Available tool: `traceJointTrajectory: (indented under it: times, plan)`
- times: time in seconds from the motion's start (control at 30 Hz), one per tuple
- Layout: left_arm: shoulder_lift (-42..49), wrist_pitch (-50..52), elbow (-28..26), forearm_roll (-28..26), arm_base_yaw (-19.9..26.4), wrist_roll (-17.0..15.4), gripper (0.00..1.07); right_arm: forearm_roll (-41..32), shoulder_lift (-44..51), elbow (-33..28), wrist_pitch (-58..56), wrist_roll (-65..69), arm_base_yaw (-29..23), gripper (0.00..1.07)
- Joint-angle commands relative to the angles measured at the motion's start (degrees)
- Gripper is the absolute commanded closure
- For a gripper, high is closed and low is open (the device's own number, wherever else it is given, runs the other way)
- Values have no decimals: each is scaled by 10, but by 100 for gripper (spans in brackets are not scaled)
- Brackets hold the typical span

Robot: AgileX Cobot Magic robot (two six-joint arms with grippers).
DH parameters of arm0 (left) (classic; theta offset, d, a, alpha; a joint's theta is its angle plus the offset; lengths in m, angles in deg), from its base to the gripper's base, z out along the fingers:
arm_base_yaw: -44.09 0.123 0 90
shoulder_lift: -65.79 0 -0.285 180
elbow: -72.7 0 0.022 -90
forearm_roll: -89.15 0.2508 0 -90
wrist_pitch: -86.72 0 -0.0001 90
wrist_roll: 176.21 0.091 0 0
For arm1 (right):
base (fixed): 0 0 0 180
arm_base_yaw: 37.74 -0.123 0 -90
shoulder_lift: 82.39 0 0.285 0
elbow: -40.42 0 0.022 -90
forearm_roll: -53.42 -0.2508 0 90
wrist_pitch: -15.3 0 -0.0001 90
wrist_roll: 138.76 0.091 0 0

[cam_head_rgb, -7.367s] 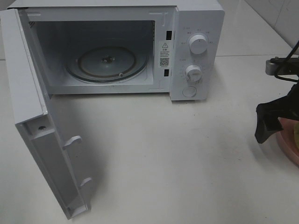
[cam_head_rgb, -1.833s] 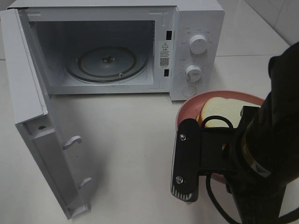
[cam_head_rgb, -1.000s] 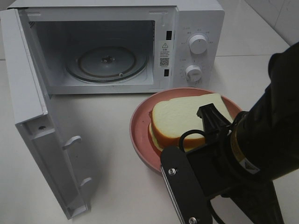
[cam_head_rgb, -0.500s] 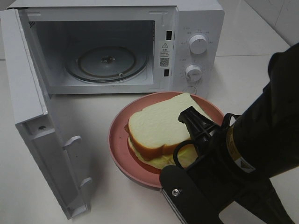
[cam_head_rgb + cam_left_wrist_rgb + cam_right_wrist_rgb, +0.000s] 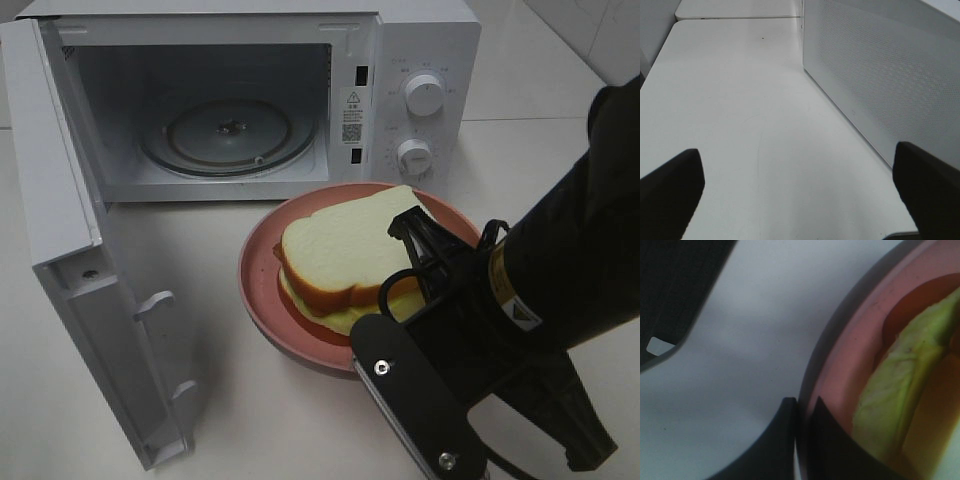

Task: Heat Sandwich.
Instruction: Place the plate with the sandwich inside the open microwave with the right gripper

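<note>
The sandwich [image 5: 345,250], pale bread with an orange-tan crust and a yellow-green layer, lies on a round pink plate [image 5: 262,290]. My right gripper [image 5: 418,268] is shut on the plate's rim at its right side, holding it just in front of the open microwave [image 5: 420,40]. In the right wrist view the gripper [image 5: 804,412] pinches the pink rim [image 5: 850,355], with the sandwich's green layer [image 5: 900,380] beside it. The left gripper [image 5: 800,200] stands open beside the microwave door's outer face, holding nothing.
The microwave door [image 5: 60,250] swings wide open to the left, reaching toward the table's front. A glass turntable [image 5: 230,135] lies inside the cavity. Two knobs [image 5: 424,95] sit on the right panel. My right arm fills the lower right.
The right gripper has carried the plate with the sandwich leftward and a little nearer the microwave's opening. The left gripper shows no change.
</note>
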Motion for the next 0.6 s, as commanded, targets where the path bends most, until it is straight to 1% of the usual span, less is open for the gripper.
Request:
traceJointTrajectory:
  times: [0.03,0.07,0.17,0.2,0.3,0.5,0.6]
  plan:
    - [15,2,2,0,1,-3,9,5,3,0,41,-58,23,104]
    - [15,2,2,0,1,-3,9,5,3,0,41,-58,23,104]
    - [15,2,2,0,1,-3,9,-10,1,0,80,-99,53,104]
    - [15,2,2,0,1,-3,9,-10,1,0,80,-99,53,104]
    - [15,2,2,0,1,-3,9,-17,-6,0,101,-129,74,104]
    - [15,2,2,0,1,-3,9,-30,-38,7,124,-147,81,104]
    - [15,2,2,0,1,-3,9,-36,-66,29,142,-156,83,104]
